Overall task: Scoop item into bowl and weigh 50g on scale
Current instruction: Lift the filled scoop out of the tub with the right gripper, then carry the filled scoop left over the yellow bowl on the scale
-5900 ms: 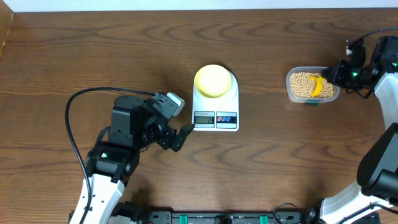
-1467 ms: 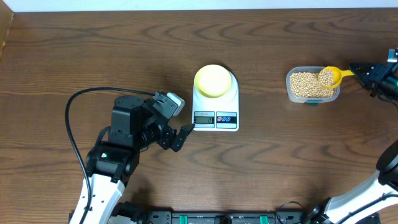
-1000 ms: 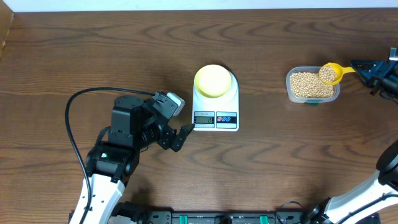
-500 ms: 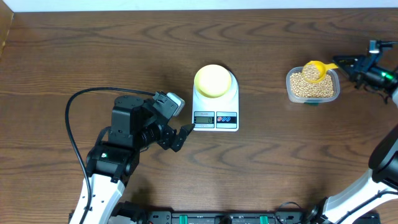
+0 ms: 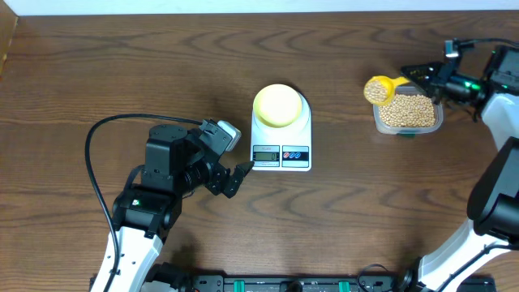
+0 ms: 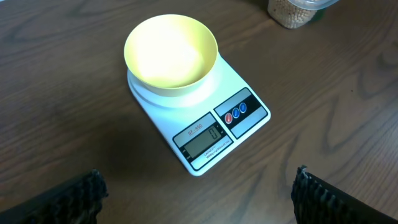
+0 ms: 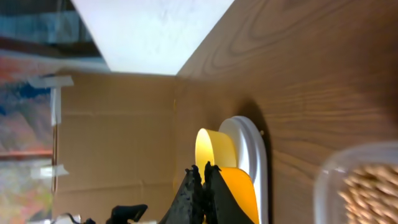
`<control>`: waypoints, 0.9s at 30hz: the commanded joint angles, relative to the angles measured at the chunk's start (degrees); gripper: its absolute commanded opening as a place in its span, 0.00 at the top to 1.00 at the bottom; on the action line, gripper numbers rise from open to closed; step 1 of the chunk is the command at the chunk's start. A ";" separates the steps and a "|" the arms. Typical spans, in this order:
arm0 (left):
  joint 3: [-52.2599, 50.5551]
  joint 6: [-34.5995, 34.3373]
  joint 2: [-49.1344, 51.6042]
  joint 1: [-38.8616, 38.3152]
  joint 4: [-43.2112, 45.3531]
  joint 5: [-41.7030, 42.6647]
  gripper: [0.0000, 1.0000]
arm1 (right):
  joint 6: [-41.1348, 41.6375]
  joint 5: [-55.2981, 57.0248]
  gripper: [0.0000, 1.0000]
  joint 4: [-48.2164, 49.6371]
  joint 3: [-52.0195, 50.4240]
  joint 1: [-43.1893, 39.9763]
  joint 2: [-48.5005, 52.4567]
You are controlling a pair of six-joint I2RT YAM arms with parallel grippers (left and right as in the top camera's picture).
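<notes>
Where the right arm reached in from the side, the right fingers (image 7: 191, 198) were clenched on the handle of a bright yellow scoop (image 5: 395, 82). The scoop's cup was heaped with tan beans (image 5: 375, 91) and, seen from overhead, sat at the left rim of the clear container (image 5: 440, 113). Its height above that rim could not be judged. The container held the bulk of the beans and stood on the wooden surface (image 5: 162, 65), well to the right of the scale (image 5: 304, 134). The pale-yellow bowl (image 5: 278, 105) rested on the scale's platform, behind the display and three buttons. The left fingers (image 6: 62, 202) stood released, spread wide and grasping nothing, well above the table, near the scale's front left corner only as seen from overhead. Neither tip touched the scale. In the left wrist view, bowl and scale lay ahead, framed between the two fingers.
</notes>
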 commanded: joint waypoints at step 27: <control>-0.52 -0.74 0.13 0.31 0.07 -0.33 0.02 | 12.72 6.86 0.99 10.34 -0.09 17.00 0.37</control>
